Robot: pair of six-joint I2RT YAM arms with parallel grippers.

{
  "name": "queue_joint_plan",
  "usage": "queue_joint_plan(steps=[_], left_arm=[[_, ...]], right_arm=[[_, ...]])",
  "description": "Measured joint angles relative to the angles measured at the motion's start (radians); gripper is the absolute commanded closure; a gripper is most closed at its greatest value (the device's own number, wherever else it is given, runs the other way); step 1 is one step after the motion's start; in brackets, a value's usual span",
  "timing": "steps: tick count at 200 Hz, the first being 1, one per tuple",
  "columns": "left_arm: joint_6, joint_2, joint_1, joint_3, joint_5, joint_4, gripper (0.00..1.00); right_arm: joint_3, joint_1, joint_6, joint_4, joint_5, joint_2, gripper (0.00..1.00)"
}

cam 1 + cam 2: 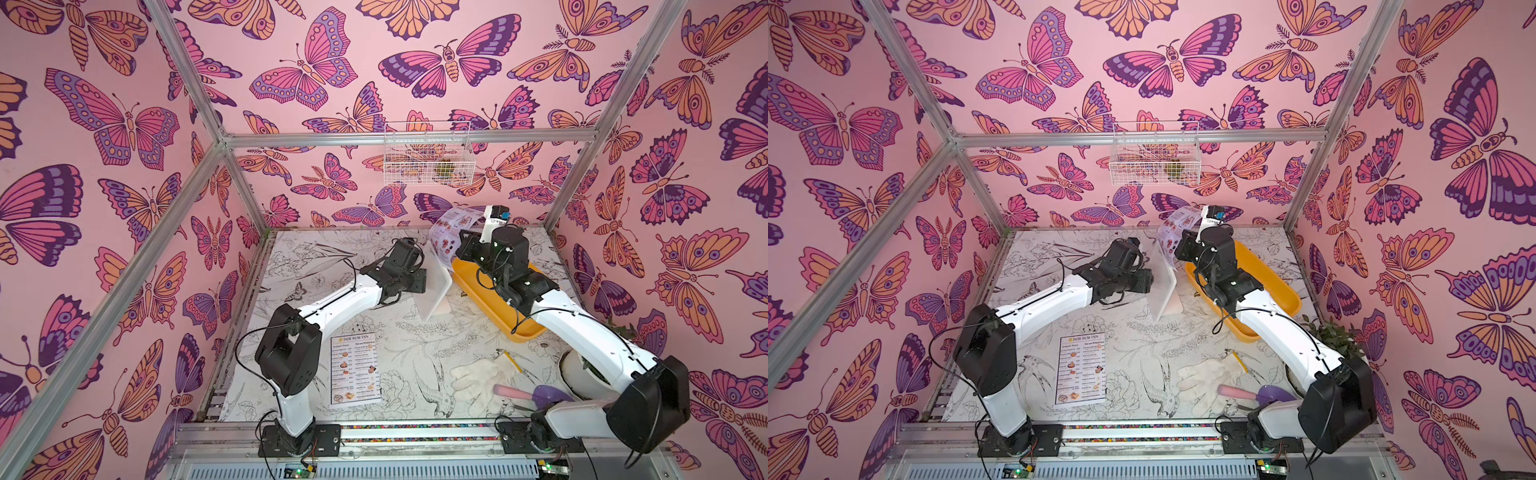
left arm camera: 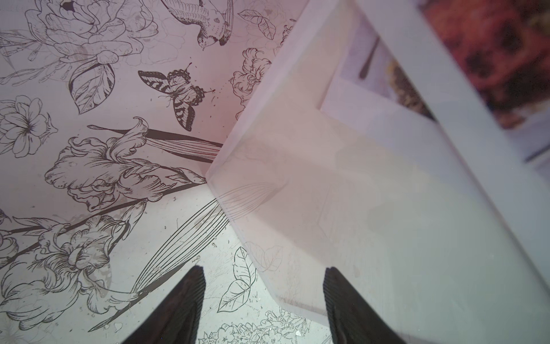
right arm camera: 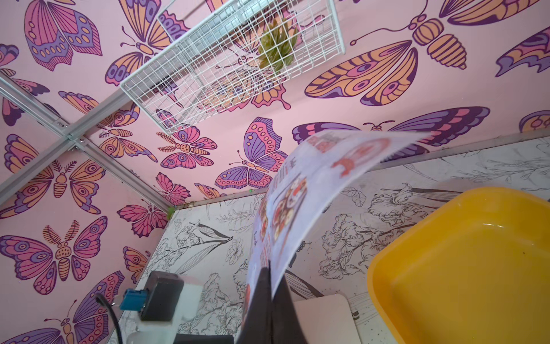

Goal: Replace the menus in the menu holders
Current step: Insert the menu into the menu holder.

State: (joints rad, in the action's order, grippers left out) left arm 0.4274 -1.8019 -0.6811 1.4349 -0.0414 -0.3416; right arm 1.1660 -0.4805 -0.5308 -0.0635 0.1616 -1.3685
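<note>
The "SPECIAL MENU" sheet [image 1: 451, 226] [image 3: 312, 184] curls up in the air at the back of the table. My right gripper [image 3: 269, 275] [image 1: 453, 249] is shut on its lower edge, above the upright white menu holder [image 1: 436, 286] [image 1: 1163, 286]. My left gripper [image 2: 263, 274] [image 1: 423, 279] is open at the holder's left side. In the left wrist view a lower corner of the holder [image 2: 387, 208] lies between its fingers, with a gap showing. The "DIM SUM INN" menu [image 1: 355, 368] [image 1: 1081, 370] lies flat near the front, beside the left arm.
A yellow tray [image 1: 490, 316] [image 3: 461, 268] sits right of the holder, under the right arm. At the front right lie a white glove [image 1: 478, 374], a pencil [image 1: 513, 361] and a purple scoop [image 1: 540, 392], with a white plant pot [image 1: 575, 368] behind them. A wire basket [image 1: 428, 153] hangs on the back wall.
</note>
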Motion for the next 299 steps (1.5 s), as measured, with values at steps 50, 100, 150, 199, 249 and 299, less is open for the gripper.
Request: queue_joint_plan(steps=[50, 100, 150, 199, 249, 299], left_arm=[[0.001, 0.001, -0.003, 0.000, 0.000, 0.002, 0.34], [0.012, 0.001, -0.046, -0.009, 0.000, 0.009, 0.30], [0.019, 0.001, -0.056, -0.021, -0.003, 0.013, 0.29], [0.019, 0.001, -0.052, -0.021, -0.005, 0.014, 0.29], [0.019, 0.001, -0.049, -0.021, -0.022, 0.029, 0.28], [0.018, 0.001, -0.025, -0.021, -0.035, 0.032, 0.25]], right_arm=[[0.015, 0.000, -0.004, 0.042, 0.038, -0.002, 1.00], [0.107, -0.007, -0.020, 0.100, 0.087, -0.019, 0.98], [0.103, -0.009, -0.019, 0.137, 0.088, -0.019, 1.00], [0.099, -0.029, -0.024, 0.140, 0.096, -0.019, 1.00], [0.130, -0.062, -0.042, 0.186, 0.127, -0.045, 1.00], [0.130, -0.064, -0.041, 0.196, 0.181, -0.046, 0.98]])
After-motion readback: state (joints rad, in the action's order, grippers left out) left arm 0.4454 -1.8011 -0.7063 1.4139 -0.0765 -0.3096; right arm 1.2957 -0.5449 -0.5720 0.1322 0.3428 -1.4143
